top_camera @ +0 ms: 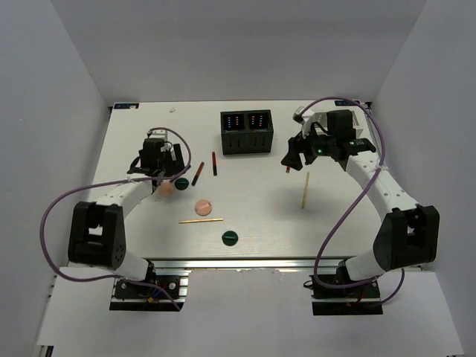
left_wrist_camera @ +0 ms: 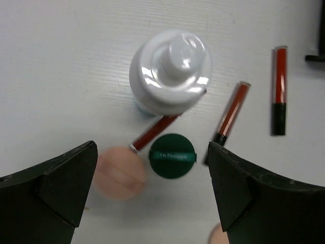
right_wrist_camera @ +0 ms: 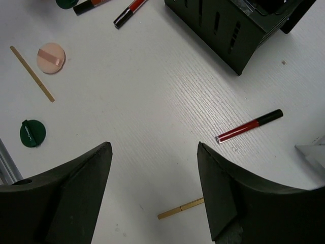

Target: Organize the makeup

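Both stand with jaws apart (nothing held): left gripper [left_wrist_camera: 152, 188] over the upright white bottle [left_wrist_camera: 170, 71] at the counter's [top_camera: 260, 212] far left, right gripper [right_wrist_camera: 155, 173] above a red lip gloss [right_wrist_camera: 249, 125] far right.

Left side: white bottle [left_wrist_camera: 170, 71], green disc [left_wrist_camera: 172, 156], lip gloss clustered; black box [top_camera: 247, 132] rear-centre; open table [top_camera: 260, 192] between.
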`<state>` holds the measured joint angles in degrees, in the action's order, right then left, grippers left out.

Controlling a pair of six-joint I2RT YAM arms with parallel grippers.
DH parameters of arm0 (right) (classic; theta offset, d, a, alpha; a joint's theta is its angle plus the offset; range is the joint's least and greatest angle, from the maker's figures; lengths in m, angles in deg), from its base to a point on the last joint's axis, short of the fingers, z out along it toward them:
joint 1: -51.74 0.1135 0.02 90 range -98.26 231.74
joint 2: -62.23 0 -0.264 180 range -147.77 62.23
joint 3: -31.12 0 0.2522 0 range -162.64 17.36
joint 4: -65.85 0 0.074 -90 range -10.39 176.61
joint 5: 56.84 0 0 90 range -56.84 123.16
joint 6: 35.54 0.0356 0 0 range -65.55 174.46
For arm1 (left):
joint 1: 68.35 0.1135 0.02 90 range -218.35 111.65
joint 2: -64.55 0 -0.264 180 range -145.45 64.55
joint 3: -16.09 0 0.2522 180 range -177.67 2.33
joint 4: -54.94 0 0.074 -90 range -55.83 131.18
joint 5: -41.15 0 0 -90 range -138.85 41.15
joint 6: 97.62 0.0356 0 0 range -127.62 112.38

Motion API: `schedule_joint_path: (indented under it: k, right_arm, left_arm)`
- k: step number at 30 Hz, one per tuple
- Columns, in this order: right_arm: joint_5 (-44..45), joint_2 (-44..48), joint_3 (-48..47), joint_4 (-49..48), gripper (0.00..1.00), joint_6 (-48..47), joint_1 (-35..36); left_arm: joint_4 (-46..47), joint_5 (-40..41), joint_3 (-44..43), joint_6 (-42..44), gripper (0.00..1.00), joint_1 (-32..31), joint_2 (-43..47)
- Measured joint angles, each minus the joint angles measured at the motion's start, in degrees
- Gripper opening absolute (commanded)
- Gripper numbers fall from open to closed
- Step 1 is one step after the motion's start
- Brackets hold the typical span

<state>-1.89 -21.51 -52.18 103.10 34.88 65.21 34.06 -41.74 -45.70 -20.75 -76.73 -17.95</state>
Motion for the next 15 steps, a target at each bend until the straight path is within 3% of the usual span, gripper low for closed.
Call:
schedule_joint_path:
  k: [6,13,15]
  right_arm:
    - [-1.18,0.07,0.00,-0.04,0.74,0.42,-0.13]
    - [-1.44,0.57,0.02,0.00,0.74,0.81,-1.44]
    - [-1.57,0.81,0.02,0.00,0.74,0.94,-1.62]
  left_arm:
    - [5.51,3.48,-4.09,2.62,0.95,0.00,-8.98]
    - [9.92,4.33,-9.88,3.04,0.69,0.00,-13.44]
    - [10.54,4.07,-10.60,2.93,0.55,-0.07,-13.90]
